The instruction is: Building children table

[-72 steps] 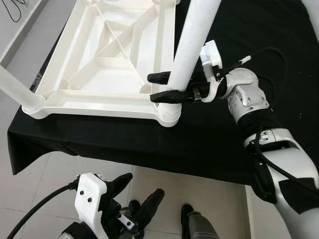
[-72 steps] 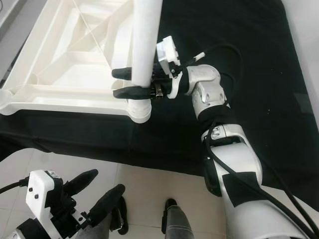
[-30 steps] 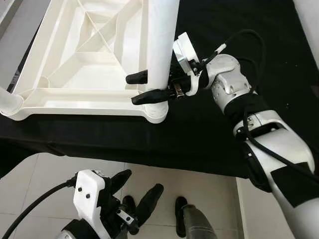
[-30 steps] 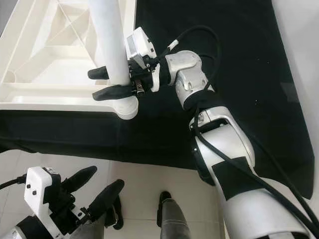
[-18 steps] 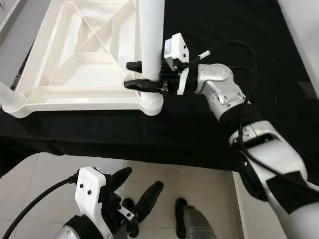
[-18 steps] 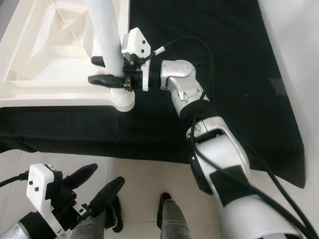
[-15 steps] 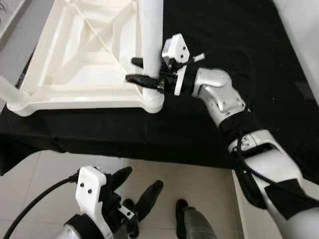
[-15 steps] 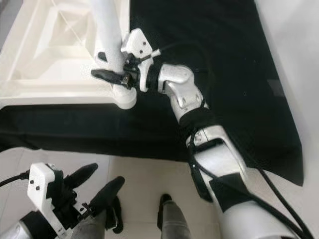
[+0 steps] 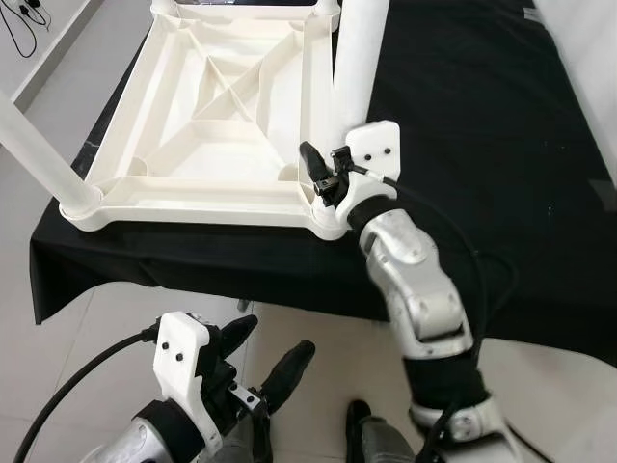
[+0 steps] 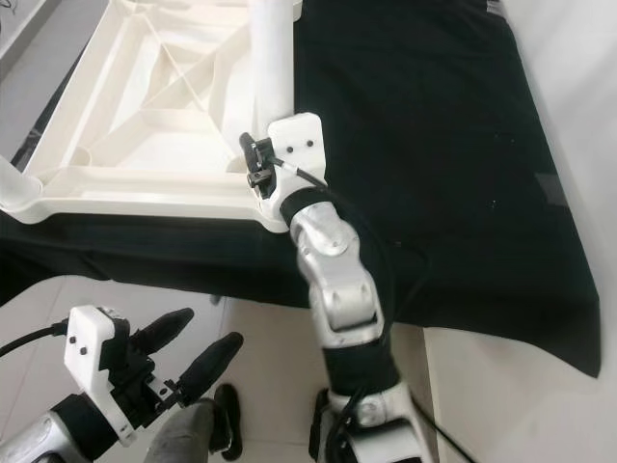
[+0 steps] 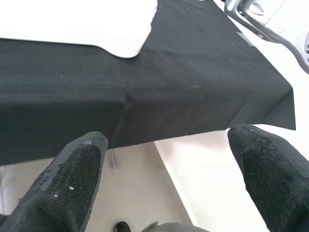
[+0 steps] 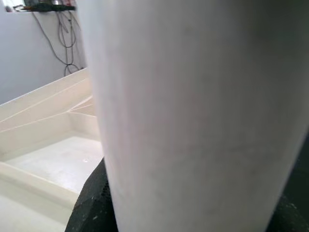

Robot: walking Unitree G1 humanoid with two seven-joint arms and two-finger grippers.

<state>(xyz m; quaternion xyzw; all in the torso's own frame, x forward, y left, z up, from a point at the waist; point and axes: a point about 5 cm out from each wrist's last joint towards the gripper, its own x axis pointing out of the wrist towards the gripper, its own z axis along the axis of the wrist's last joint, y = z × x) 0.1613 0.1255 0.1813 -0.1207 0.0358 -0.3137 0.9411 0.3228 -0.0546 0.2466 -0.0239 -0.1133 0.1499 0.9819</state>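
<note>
While the upturned white tabletop [image 9: 207,125] lay on the black-draped worktop [image 9: 472,145], the right gripper [image 9: 323,183] had its 2 fingers closed around the white leg [image 9: 357,58] at the near corner socket. Below, the left gripper [image 9: 260,362] hung idle, fingers spread wide, holding nothing.

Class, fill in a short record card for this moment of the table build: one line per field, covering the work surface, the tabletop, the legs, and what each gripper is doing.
Surface: black cloth draped over a raised surface
Tabletop: white tabletop lying upside down, ribbed underside showing
Legs: near-right leg standing in its corner socket; near-left leg also fitted
Right gripper: clamped on the near-right leg just above the socket
Left gripper: low over the floor, fingers open, holding nothing
</note>
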